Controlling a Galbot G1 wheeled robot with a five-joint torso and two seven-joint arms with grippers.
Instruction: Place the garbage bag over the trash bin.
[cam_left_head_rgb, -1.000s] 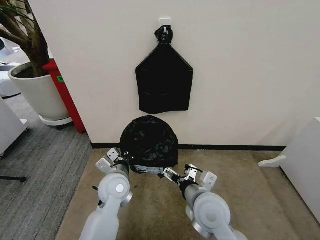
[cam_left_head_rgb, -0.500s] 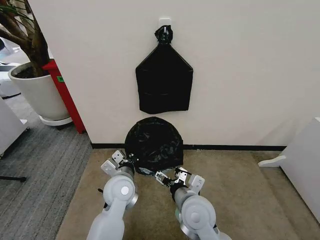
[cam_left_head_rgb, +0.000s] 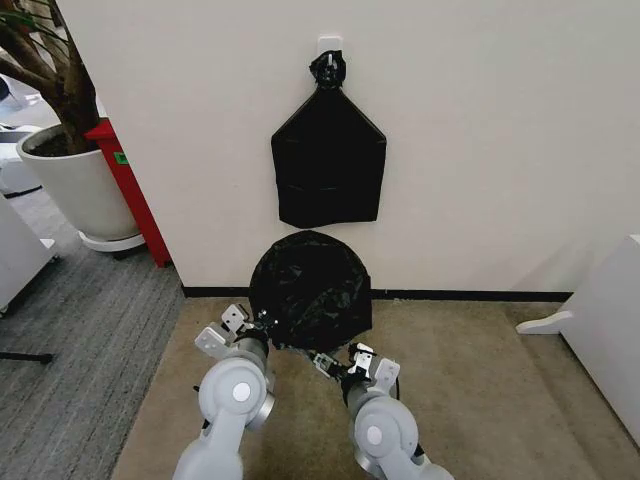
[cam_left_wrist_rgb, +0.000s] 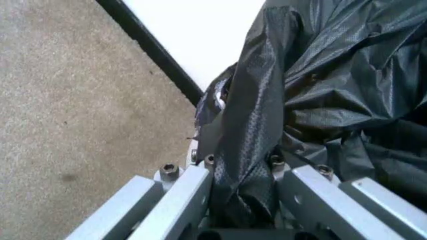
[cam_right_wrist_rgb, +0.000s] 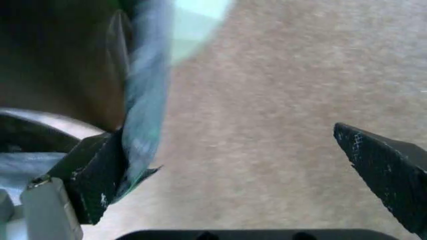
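The garbage bag (cam_left_head_rgb: 310, 290) is sitting rumpled at lower centre of the head view, against the wall, hiding whatever is standing beneath it. The left gripper (cam_left_head_rgb: 248, 324) is clamping a fold of its edge (cam_left_wrist_rgb: 248, 165) — black film is filling the gap between its fingers. The right gripper (cam_left_head_rgb: 338, 360) is gaping wide over bare carpet (cam_right_wrist_rgb: 267, 125), one pad (cam_right_wrist_rgb: 93, 170) touching a blurred edge — possibly the bag, though I cannot tell.
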